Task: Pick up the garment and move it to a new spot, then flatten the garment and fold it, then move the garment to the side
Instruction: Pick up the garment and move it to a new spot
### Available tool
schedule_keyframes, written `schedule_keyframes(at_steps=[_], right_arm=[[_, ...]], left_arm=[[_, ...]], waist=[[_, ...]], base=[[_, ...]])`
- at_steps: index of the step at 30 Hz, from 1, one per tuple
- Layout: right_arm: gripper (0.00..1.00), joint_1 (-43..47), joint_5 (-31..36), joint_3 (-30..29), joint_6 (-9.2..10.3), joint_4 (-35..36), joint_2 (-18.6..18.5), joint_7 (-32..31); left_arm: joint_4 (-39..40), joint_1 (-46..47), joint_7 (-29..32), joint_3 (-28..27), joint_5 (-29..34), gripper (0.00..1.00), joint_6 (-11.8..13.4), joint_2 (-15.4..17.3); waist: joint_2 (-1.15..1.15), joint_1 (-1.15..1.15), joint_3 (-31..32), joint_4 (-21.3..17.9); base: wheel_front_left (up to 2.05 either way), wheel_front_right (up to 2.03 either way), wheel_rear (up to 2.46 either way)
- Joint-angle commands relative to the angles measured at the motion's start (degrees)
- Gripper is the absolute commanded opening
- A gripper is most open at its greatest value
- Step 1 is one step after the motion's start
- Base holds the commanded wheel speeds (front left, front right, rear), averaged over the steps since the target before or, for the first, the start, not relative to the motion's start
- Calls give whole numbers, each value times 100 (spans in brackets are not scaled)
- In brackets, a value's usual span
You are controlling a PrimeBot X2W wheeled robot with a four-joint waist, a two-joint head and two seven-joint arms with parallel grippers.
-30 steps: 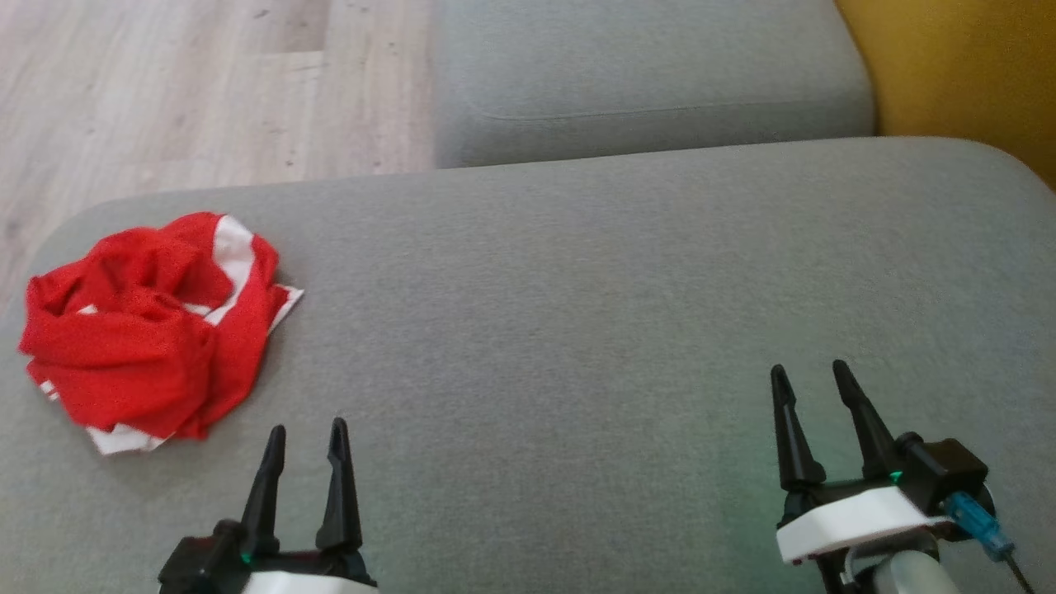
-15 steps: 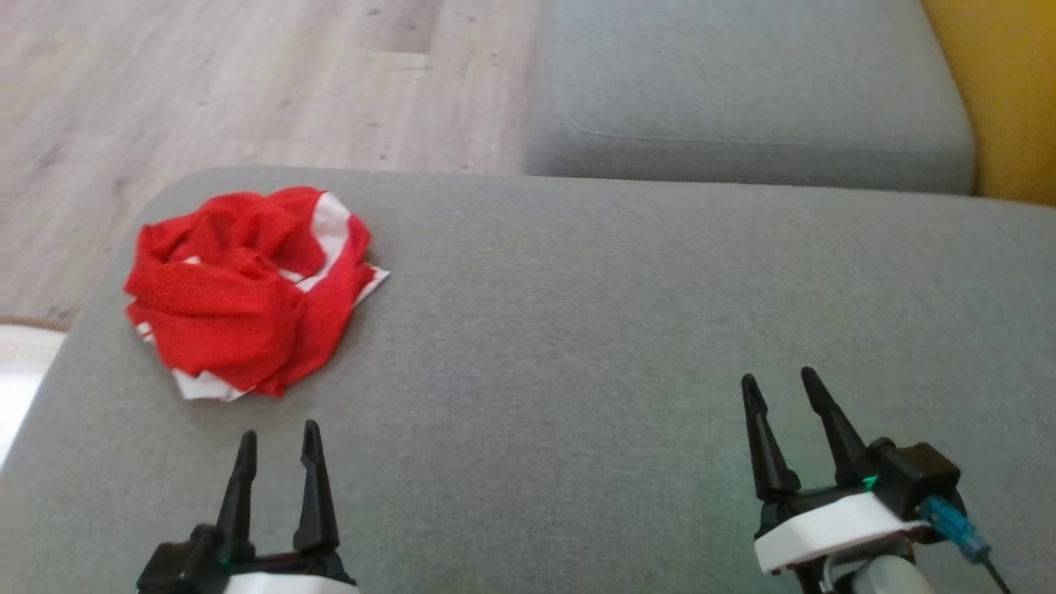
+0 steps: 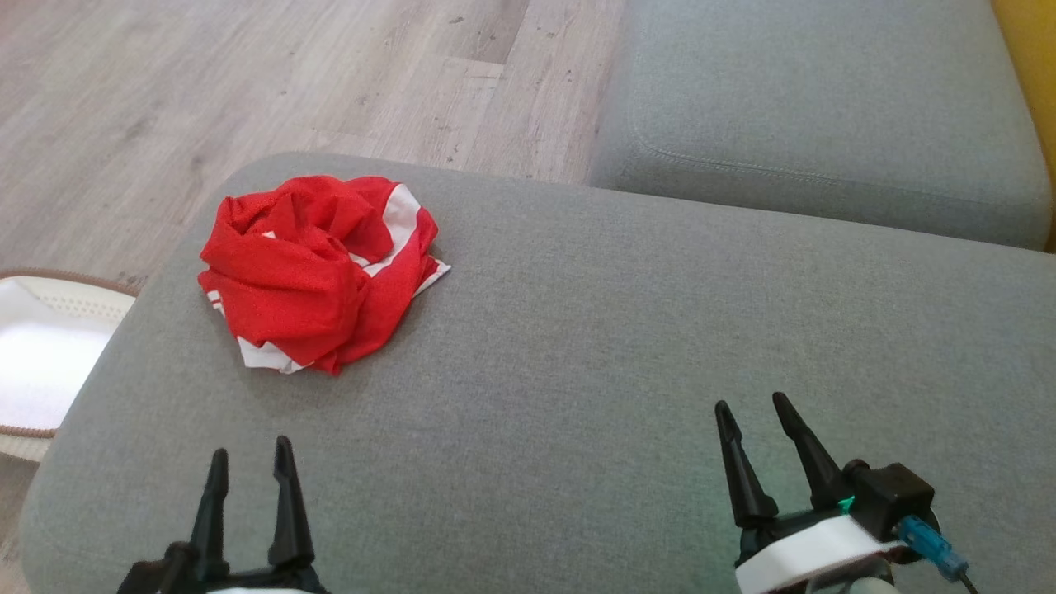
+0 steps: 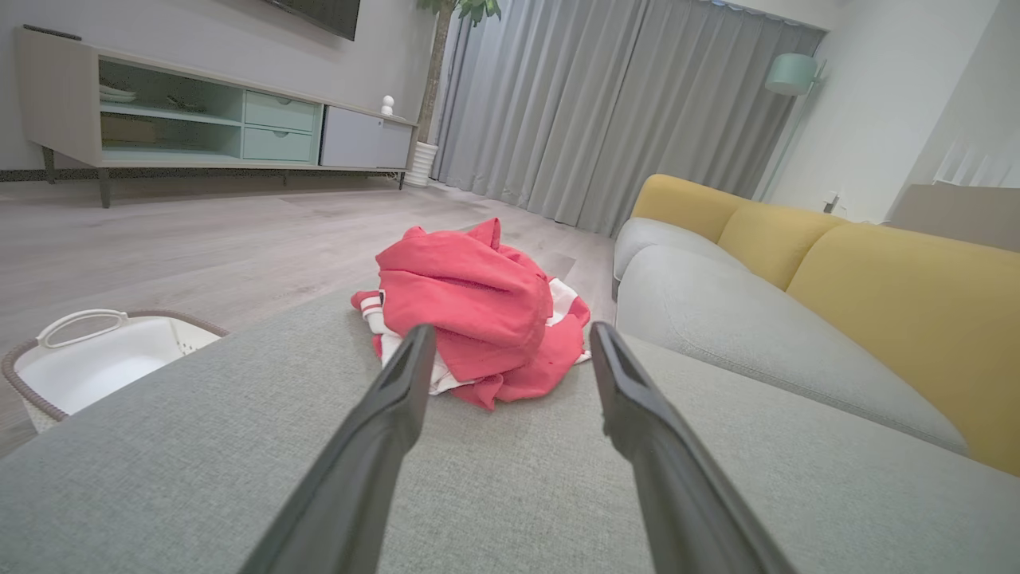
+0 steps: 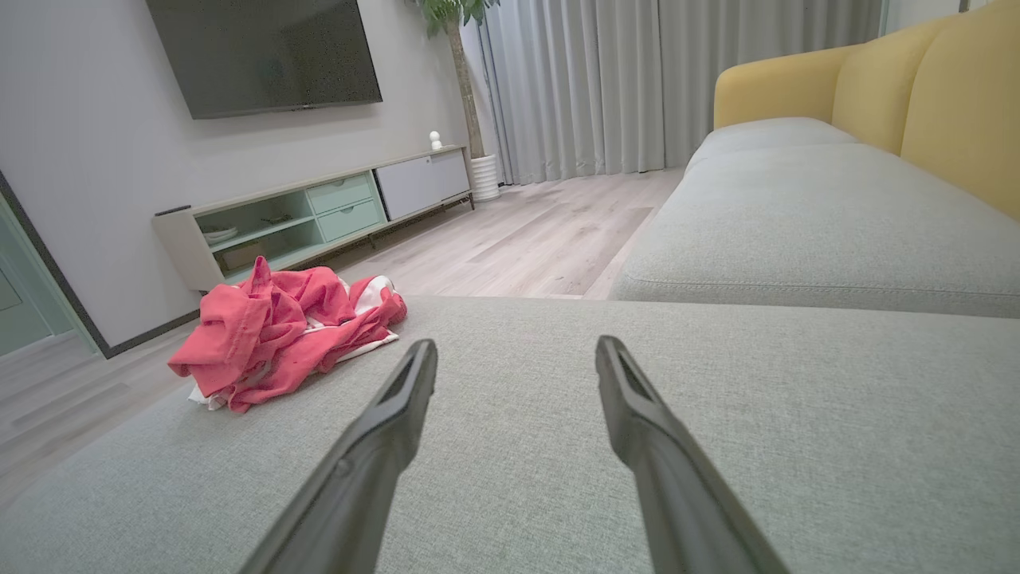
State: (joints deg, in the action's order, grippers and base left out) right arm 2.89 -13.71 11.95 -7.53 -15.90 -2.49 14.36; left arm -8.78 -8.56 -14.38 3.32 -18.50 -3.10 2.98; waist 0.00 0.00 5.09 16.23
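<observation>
The left tool (image 3: 251, 447) sits at the lower left of the head view, its two long dark fingers spread wide with nothing between them, tips pointing up the frame over the broad grey fabric seat cushion (image 3: 619, 346). The right tool (image 3: 751, 401) sits at the lower right over the same cushion, its jaws equally wide and empty, a white cuff and a small blue plug (image 3: 928, 549) showing at its wrist. Whether either tool's tips touch the fabric cannot be told. Ahead of the left tool and apart from it lies the crumpled red-and-white mesh garment (image 3: 305, 280), bunched in a loose heap near the cushion's far left corner. In the left wrist view it (image 4: 470, 295) shows between the two fingertips, further along the cushion. In the right wrist view the heap (image 5: 271, 335) lies off to the left, well apart from that tool. Beyond the broad cushion, at the upper right of the head view, is a second grey seat cushion (image 3: 825, 124), with a mustard-yellow backrest (image 3: 1027, 49) at its right edge. The pale wood plank floor (image 3: 247, 82) fills the upper left. A white plastic basket with a brown woven rim (image 3: 41, 363) stands on it just beside the cushion's left end. Further off, the left wrist view shows a low pale media cabinet with green drawers (image 4: 199, 119), long grey curtains (image 4: 598, 104) and a pale green lamp shade (image 4: 793, 73). The right wrist view shows a dark flat screen (image 5: 263, 52) on the wall above that cabinet.
</observation>
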Motion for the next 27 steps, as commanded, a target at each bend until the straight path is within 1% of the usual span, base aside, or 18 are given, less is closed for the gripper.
schedule_keyframes(at_steps=[1, 6, 10, 13, 16, 21, 24, 27], right_arm=[[100, -163, -35, 134, 4, 158, -39, 63], [100, -194, -1, 177, 4, 210, -39, 63], [100, -268, 117, 122, 4, 246, -39, 63], [100, -354, 195, 43, 4, 308, -39, 63], [100, -495, 297, -15, 4, 390, -39, 63], [100, -715, 409, -232, 4, 460, -39, 63], [100, -867, 498, -335, 4, 509, -39, 63], [100, -956, 373, -477, 4, 497, -39, 63]], left_arm=[[224, 207, -62, -231, 69, 100, -23, -10], [177, 239, -62, -441, 137, 100, -74, -10], [41, 432, -62, -620, 375, 100, -146, 2], [-314, 777, -62, -726, 530, 100, -207, 160], [-661, 1351, -62, -798, 647, 100, -271, 477], [-1516, 2491, 26, -658, 791, 100, -379, 1232], [-2052, 3160, 387, -384, 828, 100, -418, 1627], [-2659, 3763, 1038, 74, 660, 100, -433, 1992]], waist=[[0, 0, -9, 12], [0, 0, -103, -43], [0, 0, -289, -174], [0, 0, -547, -303], [0, 0, -880, -439], [0, 0, -1376, -657], [0, 0, -1653, -773], [0, 0, -1893, -858]], base=[[0, 0, 0], [0, 0, 0], [0, 0, 0], [0, 0, 0], [0, 0, 0], [0, 0, 0], [0, 0, 0], [0, 0, 0]])
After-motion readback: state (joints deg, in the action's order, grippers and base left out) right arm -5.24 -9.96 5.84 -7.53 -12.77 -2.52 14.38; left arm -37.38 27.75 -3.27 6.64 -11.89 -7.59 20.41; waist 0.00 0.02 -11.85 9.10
